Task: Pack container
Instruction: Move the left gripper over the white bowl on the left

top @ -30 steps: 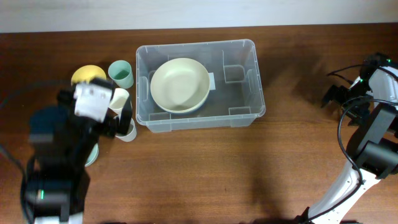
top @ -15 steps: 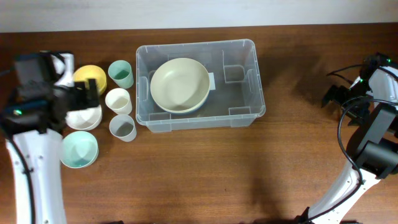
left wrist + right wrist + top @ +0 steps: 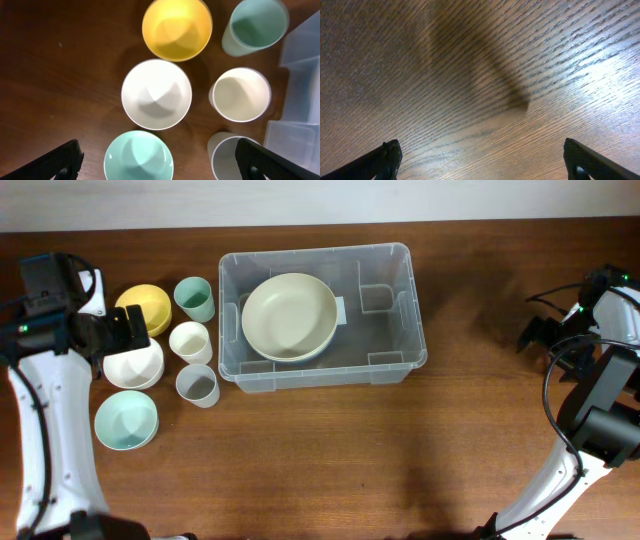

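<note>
From overhead I see the container (image 3: 388,332) at about 12 o'clock of the wooden surface (image 3: 330,450), standing flat and open-topped. A cream bowl (image 3: 290,317) lies inside it, in the 9 o'clock half. The 3 o'clock half shows only the clear base.

My left gripper (image 3: 157,162) hangs at 9 o'clock of the surface, over the group of loose dishes beside the container. Its jaws are spread wide, with both tips at the bottom corners of the wrist view. They hold nothing and touch nothing.

In the left wrist view the white bowl (image 3: 156,94) sits in the middle. Around it:
- the yellow bowl (image 3: 176,28) at 12 o'clock
- the mint bowl (image 3: 138,156) at 6 o'clock
- the cream cup (image 3: 241,94) at 3 o'clock
- the mint cup (image 3: 256,25) near 1 o'clock
- the grey cup (image 3: 231,157) near 4 o'clock, just beside the container wall

All the dishes stand upright.

My right gripper (image 3: 485,162) is out at 3 o'clock, well apart from the container. Its jaws are also spread wide over bare wood, with nothing between them
</note>
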`<state>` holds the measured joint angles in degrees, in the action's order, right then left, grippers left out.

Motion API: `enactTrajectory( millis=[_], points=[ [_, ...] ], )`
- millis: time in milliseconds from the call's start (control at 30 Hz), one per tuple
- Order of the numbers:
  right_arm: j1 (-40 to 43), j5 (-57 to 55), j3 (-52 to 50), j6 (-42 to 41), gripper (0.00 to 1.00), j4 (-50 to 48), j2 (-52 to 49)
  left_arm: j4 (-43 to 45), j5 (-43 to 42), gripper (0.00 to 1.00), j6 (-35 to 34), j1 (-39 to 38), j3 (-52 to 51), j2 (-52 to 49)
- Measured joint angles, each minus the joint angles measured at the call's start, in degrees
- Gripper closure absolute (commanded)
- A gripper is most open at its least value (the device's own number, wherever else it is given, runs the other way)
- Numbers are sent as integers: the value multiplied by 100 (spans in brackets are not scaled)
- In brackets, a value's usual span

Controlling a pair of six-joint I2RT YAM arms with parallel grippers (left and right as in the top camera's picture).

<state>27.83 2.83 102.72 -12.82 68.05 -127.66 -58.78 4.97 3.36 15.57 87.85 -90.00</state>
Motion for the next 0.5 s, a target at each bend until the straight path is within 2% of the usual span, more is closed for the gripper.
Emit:
enactTrajectory(
  millis=[267, 500],
  points=[
    [0, 2, 0, -2, 1, -2, 0, -15, 9, 0, -79, 52, 0, -662],
    [0, 0, 0, -2, 1, -2, 0, 7, 81, 0, -501, 649, 0, -1196]
  ],
)
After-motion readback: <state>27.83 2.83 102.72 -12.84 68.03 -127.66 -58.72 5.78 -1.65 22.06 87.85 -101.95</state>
